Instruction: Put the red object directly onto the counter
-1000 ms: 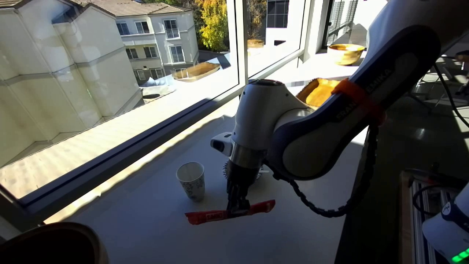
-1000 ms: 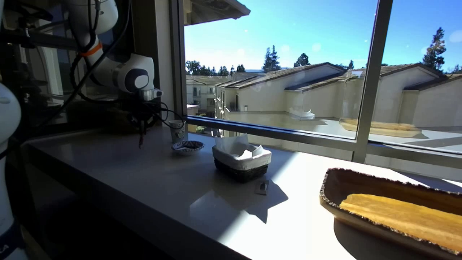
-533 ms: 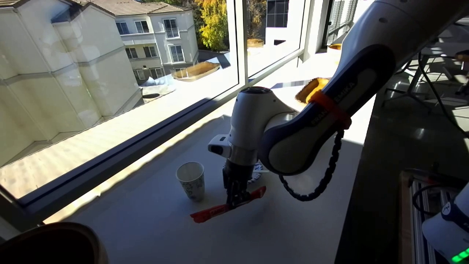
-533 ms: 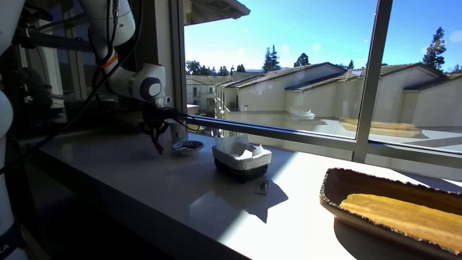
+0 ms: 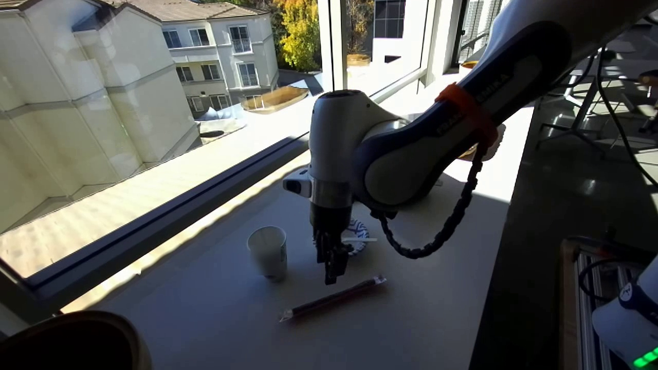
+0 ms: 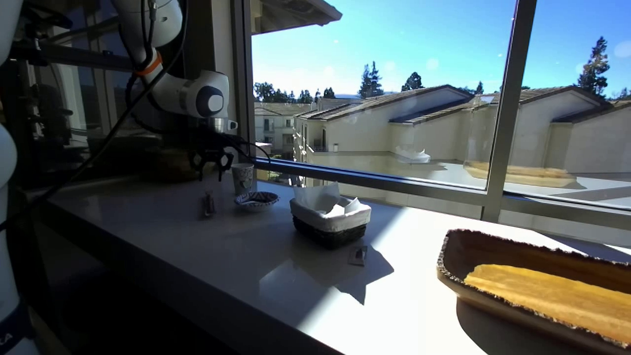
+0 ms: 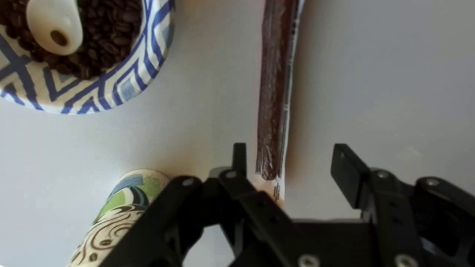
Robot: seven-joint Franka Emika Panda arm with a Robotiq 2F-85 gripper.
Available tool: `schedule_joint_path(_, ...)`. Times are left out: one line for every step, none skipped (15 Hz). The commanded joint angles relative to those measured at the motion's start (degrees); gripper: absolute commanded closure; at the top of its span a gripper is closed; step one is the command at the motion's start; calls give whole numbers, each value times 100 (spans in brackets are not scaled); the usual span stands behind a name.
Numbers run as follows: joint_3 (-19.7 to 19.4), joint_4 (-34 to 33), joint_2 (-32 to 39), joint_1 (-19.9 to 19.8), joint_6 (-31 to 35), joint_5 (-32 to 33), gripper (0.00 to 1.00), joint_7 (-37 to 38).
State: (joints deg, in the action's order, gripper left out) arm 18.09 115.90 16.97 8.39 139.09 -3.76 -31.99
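Wrist view: gripper (image 7: pixel 290 157) with fingers (image 7: pixel 348 174) spread wide apart; red object (image 7: pixel 274 89), long wrapped stick, reddish-brown face up, lies on counter (image 7: pixel 389 85). Patterned bowl (image 7: pixel 154 48) and printed cup (image 7: pixel 115 218) on same side of it.

In an exterior view, arm (image 5: pixel 406 172) holds gripper clear above red object, which slants between window-side edge and dark front edge of counter; cup upright nearer window-side edge.

In an exterior view, red object lies toward counter's far edge; lined basket (image 6: pixel 328 234) and large tray (image 6: pixel 547 293) stand nearer camera.
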Motion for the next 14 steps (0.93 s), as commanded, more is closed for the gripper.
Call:
schedule_joint_path(-197,-60,-1045,43,-1222,-28,7,1100)
schedule_joint_path(-286,-127,-1299,8,-1541,-29,1,1321)
schedule_joint_path(-401,-147,-1569,-36,-1768,1,0,1509)
schedule_joint_path(-528,-199,-1823,-83,-2058,4,0,1671)
schedule_joint_path(-670,-226,-2058,-146,-2304,-2,0,1788)
schedule_joint_path(-812,-249,-2295,-201,-2548,73,0,1944)
schedule_joint_path(-965,-254,-2521,-277,-2795,126,0,2063)
schedule_joint_path(-1125,-166,-2770,-376,-2958,178,0,2144)
schedule_joint_path(-1019,-388,-2338,-192,-2687,68,0,1871)
schedule_joint_path(-1120,-387,-2495,-241,-2765,64,1,1837)
schedule_joint_path(-1145,-387,-2536,-242,-2765,62,1,1819)
schedule_joint_path(-1133,-384,-2513,-229,-2765,62,0,1819)
schedule_joint_path(-1104,-383,-2461,-201,-2760,61,0,1822)
schedule_joint_path(-1079,-382,-2407,-176,-2753,59,0,1827)
